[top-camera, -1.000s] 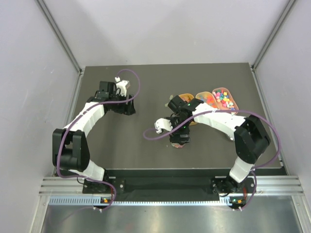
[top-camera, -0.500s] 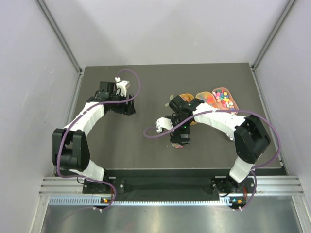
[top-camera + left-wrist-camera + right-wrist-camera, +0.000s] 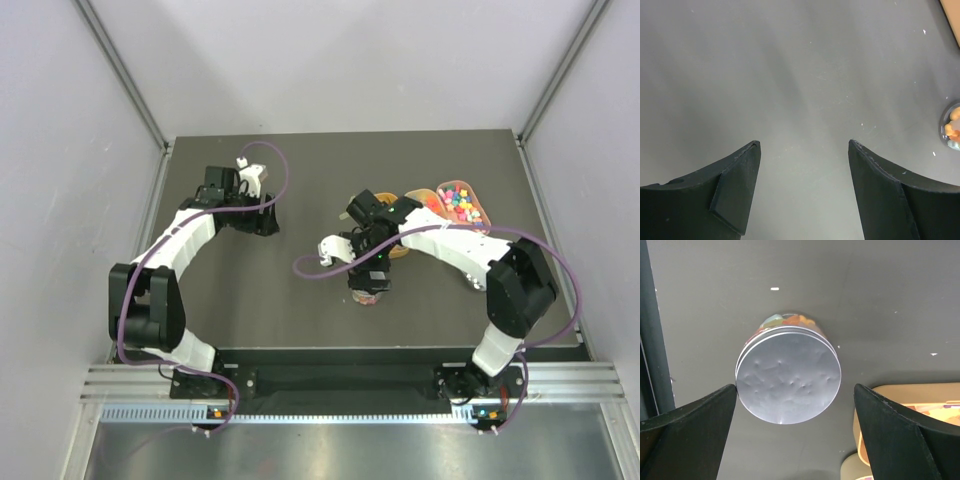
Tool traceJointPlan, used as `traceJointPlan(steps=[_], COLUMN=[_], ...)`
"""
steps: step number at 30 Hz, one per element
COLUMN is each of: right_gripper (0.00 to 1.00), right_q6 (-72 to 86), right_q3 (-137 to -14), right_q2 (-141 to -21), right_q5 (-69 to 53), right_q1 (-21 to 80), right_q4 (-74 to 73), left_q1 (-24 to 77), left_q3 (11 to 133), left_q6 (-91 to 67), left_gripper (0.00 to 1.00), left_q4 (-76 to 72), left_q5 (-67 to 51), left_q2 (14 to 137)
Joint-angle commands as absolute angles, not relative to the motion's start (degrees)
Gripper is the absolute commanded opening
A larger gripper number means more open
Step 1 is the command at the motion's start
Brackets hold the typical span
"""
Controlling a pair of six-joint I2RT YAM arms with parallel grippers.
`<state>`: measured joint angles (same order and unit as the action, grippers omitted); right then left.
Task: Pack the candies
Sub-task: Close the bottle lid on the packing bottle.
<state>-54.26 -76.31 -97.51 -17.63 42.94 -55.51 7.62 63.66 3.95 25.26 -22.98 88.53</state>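
Candies (image 3: 459,204) are lying in a bright mixed heap in the rightmost of the orange trays (image 3: 482,212), which are sitting in a row at the far right of the table (image 3: 250,290). The tray beside it is showing reddish pieces. More candies, orange and pale green, are showing through the clear wall of the dish (image 3: 786,321). The dish is standing on the table just nearer than the trays and is wearing a dimpled silver lid (image 3: 788,382). The right gripper (image 3: 794,388) is hanging over the dish with its fingers spread wide, one on each side of the lid, and only the left one is meeting its edge in the wrist view. A tray's rim is lying just beside its right finger. The left gripper (image 3: 804,144) is hovering over bare table on the far left, well apart from the dish. Its fingers are also parted and are holding nothing. In its wrist view the dish is peeking in at the right edge, with orange pieces inside.
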Motion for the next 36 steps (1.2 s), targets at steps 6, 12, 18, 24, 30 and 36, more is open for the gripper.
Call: traceJointPlan(steps=[6, 12, 18, 24, 30, 36], right_gripper=[1.00, 1.00, 0.96, 0.00, 0.00, 0.00], right_q6=[-55.02, -55.02, -53.44, -50.54, -50.71, -51.16], right_q3=[-78.05, -77.08, -80.32, -79.38, -74.63, -71.82], right_q2=[-93.87, -93.96, -90.44, -90.79, -92.63, -93.87], right_q5=[-17.75, -18.11, -17.67, -19.94, -22.15, -22.33], right_q1=[42.27, 42.19, 41.49, 41.22, 41.75, 42.71], right_q4=[-57.74, -58.09, -57.57, -56.34, -55.37, -54.67], left_q1=[7.82, 7.82, 7.82, 7.82, 7.73, 7.65], left_q3=[65.57, 65.74, 65.57, 65.39, 63.81, 62.67], left_q6=[3.87, 4.13, 4.48, 3.25, 3.08, 3.60], left_gripper=[0.75, 0.75, 0.73, 0.53, 0.37, 0.39], left_q4=[23.29, 23.38, 23.99, 23.29, 23.29, 23.47], left_q5=[-22.67, -22.50, -22.23, -22.50, -22.41, -21.36], left_q2=[87.89, 87.63, 87.01, 87.28, 86.75, 86.04])
